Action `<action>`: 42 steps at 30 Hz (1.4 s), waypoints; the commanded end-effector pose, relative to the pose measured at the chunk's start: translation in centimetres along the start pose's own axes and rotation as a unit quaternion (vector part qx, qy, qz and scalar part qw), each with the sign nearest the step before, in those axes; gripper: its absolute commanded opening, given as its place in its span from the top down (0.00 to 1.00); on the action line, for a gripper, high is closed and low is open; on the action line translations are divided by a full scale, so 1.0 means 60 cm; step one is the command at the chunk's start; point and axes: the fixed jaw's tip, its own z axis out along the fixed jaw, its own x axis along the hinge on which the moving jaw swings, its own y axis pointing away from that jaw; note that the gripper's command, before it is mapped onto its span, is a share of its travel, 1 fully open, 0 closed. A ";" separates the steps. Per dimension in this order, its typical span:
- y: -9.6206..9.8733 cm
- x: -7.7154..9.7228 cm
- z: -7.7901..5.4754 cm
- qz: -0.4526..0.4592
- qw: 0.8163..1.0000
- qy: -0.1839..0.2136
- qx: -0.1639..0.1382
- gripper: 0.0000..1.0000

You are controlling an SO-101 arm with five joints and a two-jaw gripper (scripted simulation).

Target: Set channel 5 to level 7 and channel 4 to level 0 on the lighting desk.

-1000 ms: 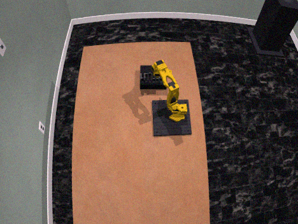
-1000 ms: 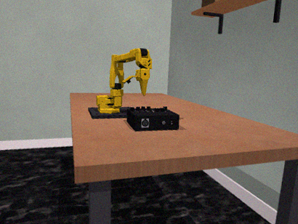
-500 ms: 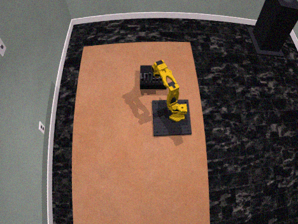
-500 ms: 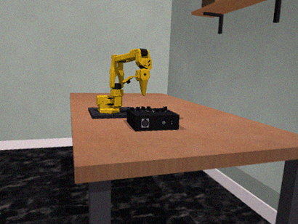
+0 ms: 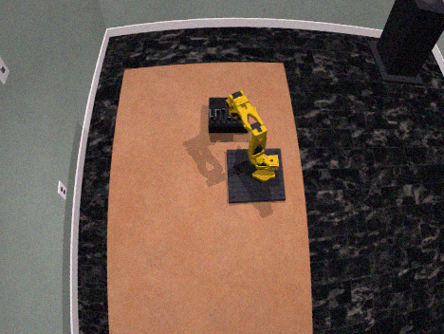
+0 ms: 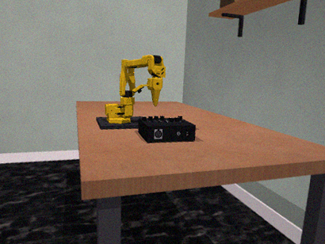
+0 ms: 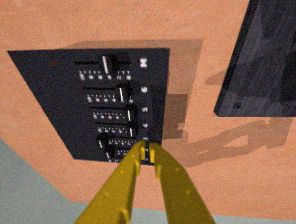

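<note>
The black lighting desk point(image 5: 219, 128) point(image 6: 170, 135) point(image 7: 55, 90) lies on the table with its faders in a row. In the wrist view, the channel 5 knob point(image 7: 131, 114) and the channel 4 knob point(image 7: 131, 130) both stand near the 0 end, beside their numbers. The channel 6 knob point(image 7: 122, 93) is a little up from its 0 end, and the master knob point(image 7: 106, 64) is near mid-track. The channel 3 knob point(image 7: 103, 140) is far up its track. My gripper point(image 6: 155, 104) point(image 7: 148, 150) is shut and empty, above the desk. Its jaws hide part of the lowest-numbered channels.
The arm's dark base plate point(image 5: 237, 192) point(image 6: 103, 125) point(image 7: 240, 85) lies beside the desk on the brown table point(image 5: 199, 266) point(image 6: 228, 148). The wall point(image 6: 84, 45) stands behind the table, and a shelf point(image 6: 251, 7) hangs high on the right.
</note>
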 end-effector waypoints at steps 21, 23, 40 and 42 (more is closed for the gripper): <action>-0.009 0.002 0.009 -0.004 1.000 -0.003 0.006 1.00; -0.009 0.002 0.014 -0.004 1.000 -0.003 0.007 1.00; -0.010 0.001 0.040 -0.004 1.000 -0.006 0.013 1.00; -0.010 0.001 0.040 -0.004 1.000 -0.006 0.013 1.00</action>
